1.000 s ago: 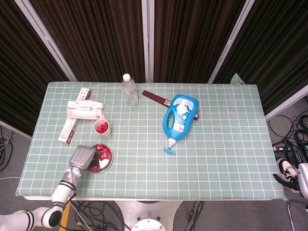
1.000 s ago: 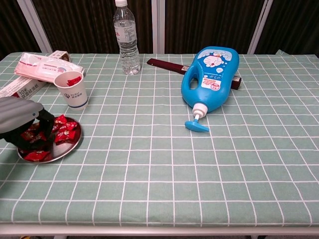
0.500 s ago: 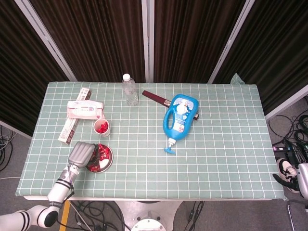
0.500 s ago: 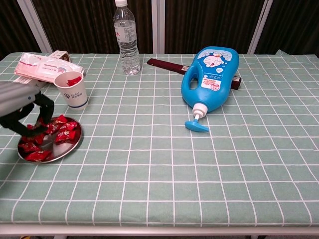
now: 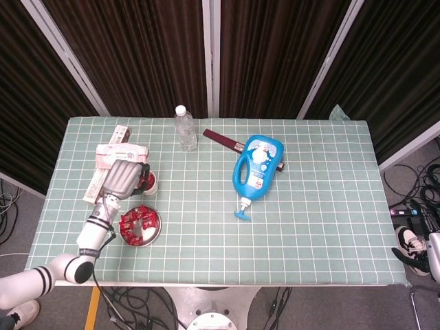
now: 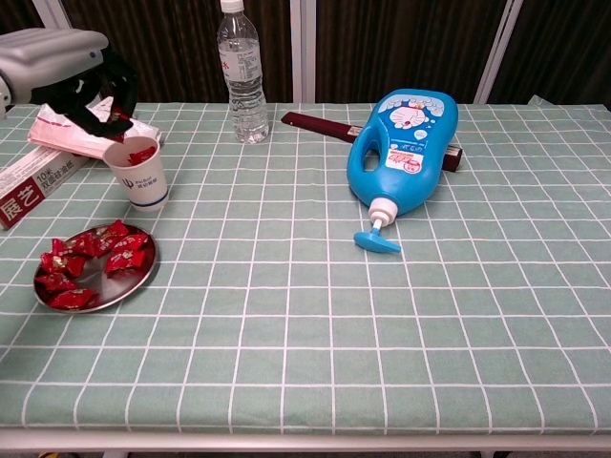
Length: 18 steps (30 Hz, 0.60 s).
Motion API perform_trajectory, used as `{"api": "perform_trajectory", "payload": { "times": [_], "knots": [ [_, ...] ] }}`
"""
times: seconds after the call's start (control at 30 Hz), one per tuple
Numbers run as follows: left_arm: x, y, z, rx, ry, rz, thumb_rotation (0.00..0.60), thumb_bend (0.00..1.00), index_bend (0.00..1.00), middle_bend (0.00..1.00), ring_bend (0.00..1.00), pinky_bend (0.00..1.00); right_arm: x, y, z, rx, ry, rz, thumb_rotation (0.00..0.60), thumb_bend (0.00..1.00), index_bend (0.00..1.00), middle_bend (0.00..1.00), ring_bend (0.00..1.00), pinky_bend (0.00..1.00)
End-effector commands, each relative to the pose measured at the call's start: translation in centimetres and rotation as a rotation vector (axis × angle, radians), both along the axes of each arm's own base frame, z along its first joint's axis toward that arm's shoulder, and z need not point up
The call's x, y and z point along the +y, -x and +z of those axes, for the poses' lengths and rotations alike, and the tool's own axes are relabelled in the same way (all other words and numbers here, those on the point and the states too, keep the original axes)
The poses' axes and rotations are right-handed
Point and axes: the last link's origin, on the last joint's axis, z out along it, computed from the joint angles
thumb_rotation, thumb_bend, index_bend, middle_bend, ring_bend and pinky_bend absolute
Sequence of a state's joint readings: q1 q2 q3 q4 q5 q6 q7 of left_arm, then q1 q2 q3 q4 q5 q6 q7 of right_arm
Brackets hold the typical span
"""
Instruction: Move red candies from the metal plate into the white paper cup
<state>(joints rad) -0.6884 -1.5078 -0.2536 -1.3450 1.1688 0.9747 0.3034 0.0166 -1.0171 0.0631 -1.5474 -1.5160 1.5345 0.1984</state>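
Note:
The metal plate [image 5: 150,234] [image 6: 105,286] lies near the table's front left and holds several red candies [image 5: 135,222] [image 6: 88,245]. Just behind it stands the white paper cup [image 6: 137,175], with red candy [image 6: 141,153] inside. In the head view my left hand covers most of the cup [image 5: 152,185]. My left hand [image 5: 123,177] [image 6: 69,65] hovers above the cup's rim, and its dark fingertips pinch a red candy [image 6: 118,116]. My right hand shows at the right edge of the head view.
A water bottle [image 6: 242,72] [image 5: 185,128] stands at the back centre, beside a dark red box [image 6: 315,124]. A blue detergent bottle [image 6: 406,153] [image 5: 258,165] lies right of centre. A pink-white pack [image 6: 86,129] and a long carton [image 6: 33,181] lie behind and left of the cup.
My left hand has lifted off the plate with a candy and moved back and up to above the cup.

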Motion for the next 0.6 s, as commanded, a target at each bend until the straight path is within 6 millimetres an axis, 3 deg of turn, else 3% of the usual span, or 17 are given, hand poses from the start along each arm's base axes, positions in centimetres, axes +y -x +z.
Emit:
{"api": "perform_trajectory", "payload": {
  "times": [0.03,0.37,0.6],
  "knots": [
    [1.5,-0.3,-1.2,0.013,0.023,0.034,0.6,0.51,0.67,0.72,0.83,1.0,0.0,0.1,0.1,0.0,0.002,-0.005,0.6,0.03,0.07,0.16,0.08,0.45],
    [1.5,0.7,-1.7,0.091,0.05,0.068,0.6,0.47,0.55,0.6,0.78,1.0,-0.2,0.1,0.1,0.004,-0.001,-0.012,0.6,0.04,0.07,0.16,0.08,0.45],
    [0.8,0.9,-0.9,0.132,0.072,0.082,0.6,0.46,0.39,0.47,0.67,1.0,-0.1,0.1,0.1,0.003,0.0,-0.011,0.6,0.04,0.07,0.16,0.08,0.45]
  ]
}}
